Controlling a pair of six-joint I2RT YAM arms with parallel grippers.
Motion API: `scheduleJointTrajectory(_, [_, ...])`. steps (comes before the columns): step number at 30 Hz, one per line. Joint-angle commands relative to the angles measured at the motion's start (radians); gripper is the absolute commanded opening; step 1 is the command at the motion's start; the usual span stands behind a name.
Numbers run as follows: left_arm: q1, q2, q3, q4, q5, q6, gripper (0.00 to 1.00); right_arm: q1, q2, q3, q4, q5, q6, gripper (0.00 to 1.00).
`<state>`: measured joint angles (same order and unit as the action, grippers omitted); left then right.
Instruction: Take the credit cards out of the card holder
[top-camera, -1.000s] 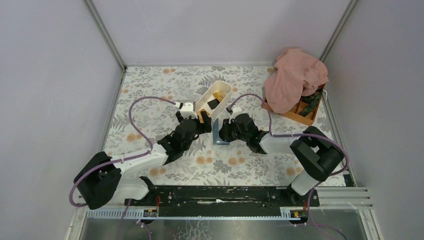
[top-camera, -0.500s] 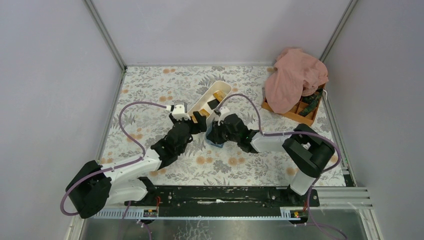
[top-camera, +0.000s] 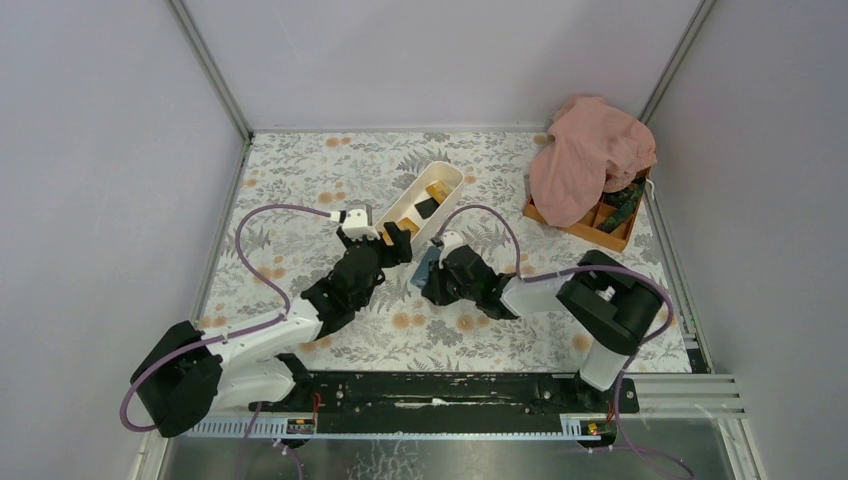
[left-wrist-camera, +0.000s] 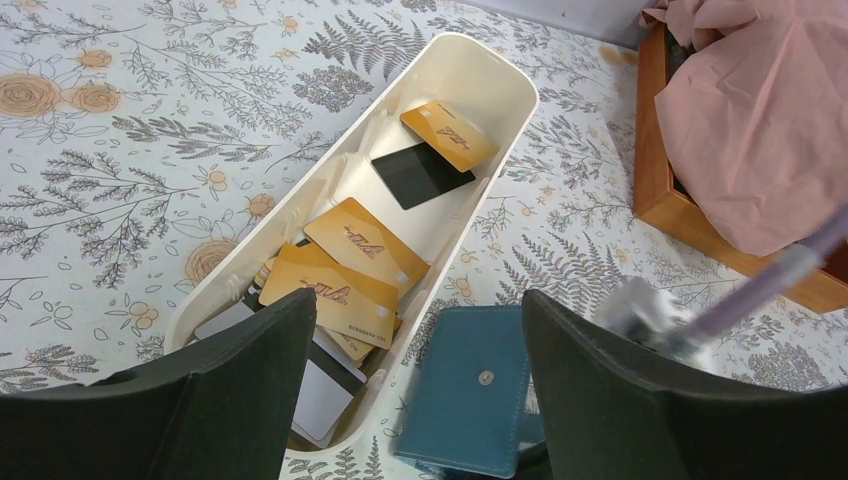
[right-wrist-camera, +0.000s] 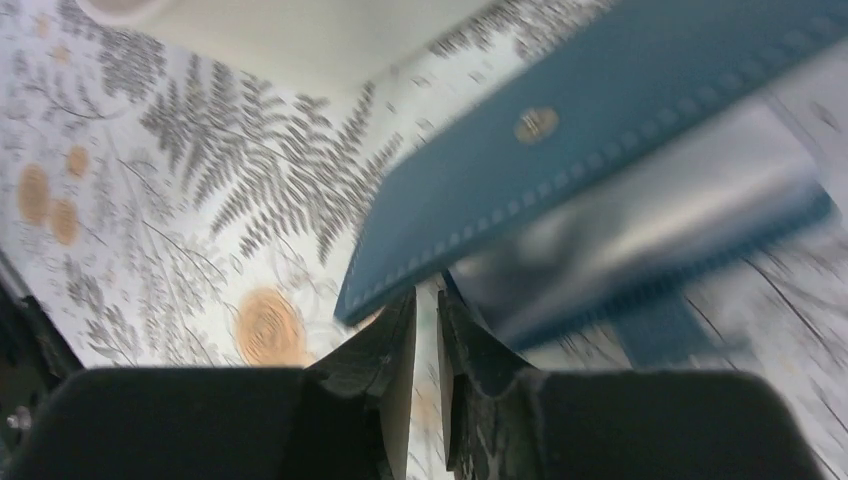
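The blue card holder (top-camera: 425, 264) leans tilted beside the near end of the long white tray (top-camera: 413, 203). In the left wrist view the card holder (left-wrist-camera: 475, 395) shows its snap flap, right of the tray (left-wrist-camera: 470, 70). Several orange-yellow and black credit cards (left-wrist-camera: 340, 290) lie in that tray. My right gripper (top-camera: 433, 277) sits at the holder's near edge. Its jaws (right-wrist-camera: 425, 300) stand almost together, tips at the blurred holder (right-wrist-camera: 560, 130). My left gripper (top-camera: 397, 242) hangs wide open (left-wrist-camera: 418, 310) over the tray's near end and the holder, holding nothing.
An orange compartment box (top-camera: 600, 228) stands at the back right, half covered by a pink cloth (top-camera: 590, 160). Both show at the right edge of the left wrist view, cloth (left-wrist-camera: 760, 120) over box (left-wrist-camera: 655, 150). Grey walls close the floral table (top-camera: 300, 200) on three sides.
My right gripper has moved down and slightly nearer, at the card holder's edge. The left gripper has drawn back slightly leftward from the tray's end.
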<state>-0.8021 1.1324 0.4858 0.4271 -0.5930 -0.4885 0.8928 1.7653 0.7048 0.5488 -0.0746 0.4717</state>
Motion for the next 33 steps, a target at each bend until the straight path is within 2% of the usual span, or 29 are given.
scheduleJointTrajectory(1, [0.003, 0.006, -0.003, 0.064, -0.016, -0.014, 0.82, 0.001, -0.169, -0.074, -0.109, 0.142, -0.033, 0.2])
scheduleJointTrajectory(5, [0.001, 0.016, 0.0, 0.064, -0.007, -0.015, 0.81, -0.017, -0.238, -0.095, -0.17, 0.204, -0.063, 0.19])
scheduleJointTrajectory(12, [0.0, 0.026, 0.0, 0.07, -0.005, -0.01, 0.81, -0.082, -0.289, -0.071, -0.197, 0.17, -0.089, 0.2])
scheduleJointTrajectory(14, [0.0, 0.03, 0.001, 0.069, -0.002, -0.01, 0.81, -0.081, -0.284, -0.059, -0.193, 0.156, -0.091, 0.24])
scheduleJointTrajectory(18, [0.001, 0.04, 0.003, 0.071, 0.012, -0.01, 0.8, -0.082, -0.253, -0.034, -0.152, 0.106, -0.074, 0.51])
scheduleJointTrajectory(20, [0.001, 0.049, 0.009, 0.069, 0.011, -0.01, 0.8, -0.081, -0.249, -0.029, -0.128, 0.093, -0.061, 0.56])
scheduleJointTrajectory(33, [0.001, 0.081, 0.028, 0.05, 0.017, -0.01, 0.8, -0.082, -0.253, -0.004, -0.089, 0.068, -0.041, 0.54])
